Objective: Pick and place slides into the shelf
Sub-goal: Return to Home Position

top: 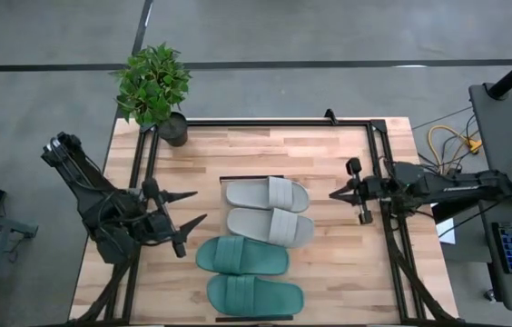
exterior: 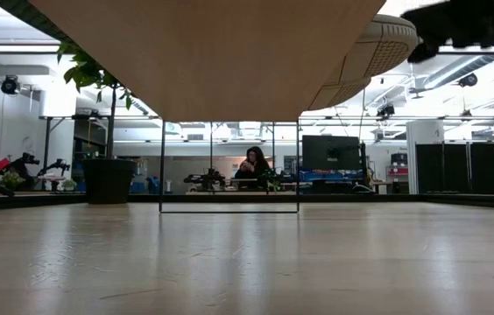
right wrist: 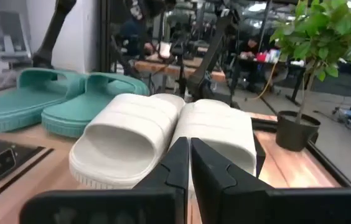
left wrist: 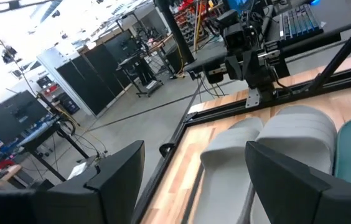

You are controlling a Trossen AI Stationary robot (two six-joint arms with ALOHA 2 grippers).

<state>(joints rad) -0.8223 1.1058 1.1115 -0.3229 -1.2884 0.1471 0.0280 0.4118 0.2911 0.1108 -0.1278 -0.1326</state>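
Placing looks done. The light grey pair and teal-green pair lie in a row on the shelf, mid worktop. Grey is at the potted plant end and teal-green at the other end. Neighbouring slides touch or nearly touch.

The left end effector is just beside the row on its left, about level with the grey pair. Its fingers are spread wide with nothing between them. The right end effector is on the right of the grey pair, a bit apart and pointing at it. Its fingers are pressed together and hold nothing.

The step in hand is reaching the left arm in toward the row. To retreat well afterwards:
- Pull each arm straight back away from the row first, then fold, with no sideways sweep.
- The left arm needs more care, since its open fingertips are close to the slides and a swing could nudge one off line.
- Raising the left arm slightly before retracting would probably be safer.
- The right arm has room, so a plain pull-back should do.
- Watch the black frame rails on both sides while folding.
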